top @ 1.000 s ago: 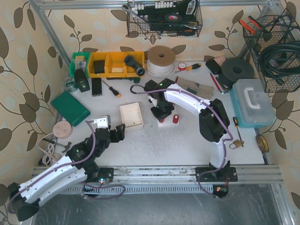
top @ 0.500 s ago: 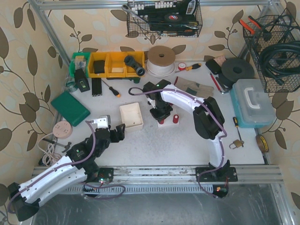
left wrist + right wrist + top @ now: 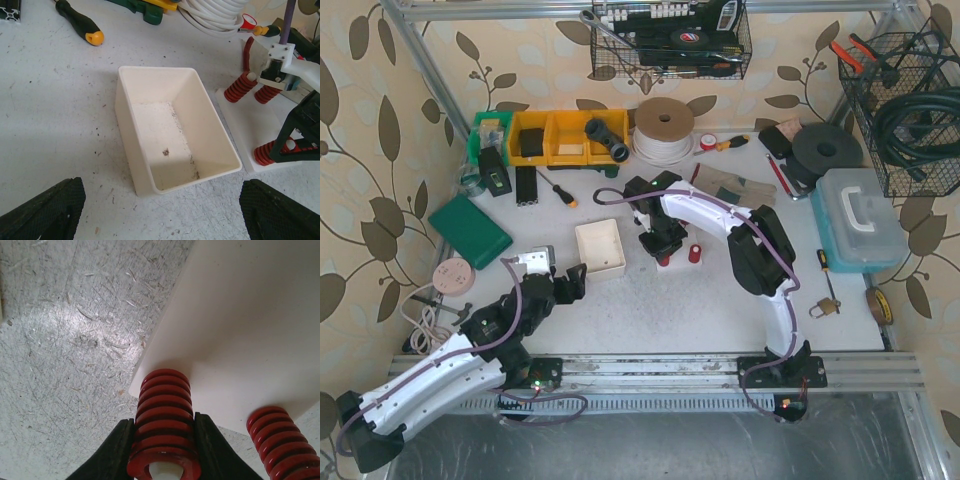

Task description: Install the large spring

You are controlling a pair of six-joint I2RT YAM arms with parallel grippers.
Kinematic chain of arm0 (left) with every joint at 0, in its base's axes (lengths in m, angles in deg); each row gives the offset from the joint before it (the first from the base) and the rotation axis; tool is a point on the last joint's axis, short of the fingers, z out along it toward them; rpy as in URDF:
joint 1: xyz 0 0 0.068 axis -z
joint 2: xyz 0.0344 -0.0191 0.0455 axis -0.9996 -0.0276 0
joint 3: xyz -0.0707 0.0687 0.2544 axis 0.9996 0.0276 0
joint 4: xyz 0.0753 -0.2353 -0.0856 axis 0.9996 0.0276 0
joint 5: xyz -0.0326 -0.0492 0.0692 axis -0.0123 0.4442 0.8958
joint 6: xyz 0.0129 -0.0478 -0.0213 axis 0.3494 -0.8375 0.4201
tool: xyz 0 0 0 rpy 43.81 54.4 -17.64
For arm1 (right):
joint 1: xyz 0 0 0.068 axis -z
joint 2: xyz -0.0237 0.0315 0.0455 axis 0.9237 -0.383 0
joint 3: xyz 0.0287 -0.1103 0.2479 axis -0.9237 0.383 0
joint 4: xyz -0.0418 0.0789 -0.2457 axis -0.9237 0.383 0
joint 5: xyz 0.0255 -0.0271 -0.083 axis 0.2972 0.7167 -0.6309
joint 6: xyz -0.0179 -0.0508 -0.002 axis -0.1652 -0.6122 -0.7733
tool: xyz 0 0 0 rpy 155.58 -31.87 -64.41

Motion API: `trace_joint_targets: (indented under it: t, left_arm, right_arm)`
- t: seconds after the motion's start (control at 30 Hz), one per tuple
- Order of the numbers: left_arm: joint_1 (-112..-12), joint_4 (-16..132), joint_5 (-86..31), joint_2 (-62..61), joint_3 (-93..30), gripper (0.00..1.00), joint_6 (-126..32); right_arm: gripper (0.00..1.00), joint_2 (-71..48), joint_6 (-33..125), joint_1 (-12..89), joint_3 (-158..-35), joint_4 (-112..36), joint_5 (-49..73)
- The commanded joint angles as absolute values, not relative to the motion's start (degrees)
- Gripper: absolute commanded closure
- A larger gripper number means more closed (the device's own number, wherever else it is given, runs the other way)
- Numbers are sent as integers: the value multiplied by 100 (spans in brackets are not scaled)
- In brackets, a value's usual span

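Observation:
In the right wrist view my right gripper (image 3: 164,440) is shut on the large red spring (image 3: 164,420). The spring stands upright at the corner of the white base plate (image 3: 250,315), and a white peg shows inside its top end. Another red spring (image 3: 280,440) stands on the plate to its right. From above, the right gripper (image 3: 663,243) points down over the plate, with a red spring (image 3: 695,253) beside it. My left gripper (image 3: 162,215) is open and holds nothing, just short of the white box (image 3: 170,135); its fingers (image 3: 45,210) sit wide apart.
The empty white box (image 3: 599,248) sits left of the plate. A screwdriver (image 3: 560,189), yellow bins (image 3: 555,138) and a rope spool (image 3: 663,128) lie behind. A green pad (image 3: 470,231) is at the left, a blue case (image 3: 858,218) at the right.
The right arm's elbow has swung left and its wrist has shifted slightly over the plate, still shut on the spring. The left arm has not moved.

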State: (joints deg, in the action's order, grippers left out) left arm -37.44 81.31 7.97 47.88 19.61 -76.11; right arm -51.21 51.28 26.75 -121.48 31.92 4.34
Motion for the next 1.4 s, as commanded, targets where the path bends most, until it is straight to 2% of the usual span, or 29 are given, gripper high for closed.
trace_joint_targets:
  t: [0.0,0.1,0.2,0.47,0.6,0.63,0.67,0.7,0.93,0.97,1.0,1.37]
  left_arm:
    - [-3760,8032,972,4860,1944,12,-7655]
    - [-3762,8027,974,4882,1966,12,-7638]
    - [-3762,8023,966,4858,1948,12,-7625]
    - [-3757,8121,966,4864,1904,12,-7669]
    - [-3762,8159,968,4859,1883,12,-7702]
    - [-3760,8171,962,4849,1883,12,-7708]
    - [-3762,8180,964,4841,1872,12,-7712]
    - [-3760,8192,963,4833,1852,12,-7712]
    - [-3762,8235,939,4717,1774,12,-7701]
    - [-3762,8247,935,4690,1738,12,-7690]
    - [-3762,8292,936,4656,1683,12,-7680]
    - [-3762,9075,1008,4304,448,12,-7167]
  right_arm:
    - [100,-5217,5104,2687,-12265,3136,469]
    - [99,-5194,5114,2687,-12243,3102,461]
    - [87,-5114,5153,2694,-12143,2960,495]
    - [74,-5028,5260,2705,-12080,2776,552]
    - [57,-4969,5304,2705,-12076,2705,584]
    - [46,-4944,5318,2705,-12061,2667,583]
    - [40,-4922,5336,2704,-12040,2633,582]
    - [30,-4896,5343,2705,-12024,2602,579]
    - [26,-4634,5394,2704,-12053,2584,467]
    - [17,-4565,5402,2705,-12053,2576,438]
    - [2,-4478,5418,2705,-12039,2554,401]
    - [0,-3360,5501,2707,-11725,2123,-273]
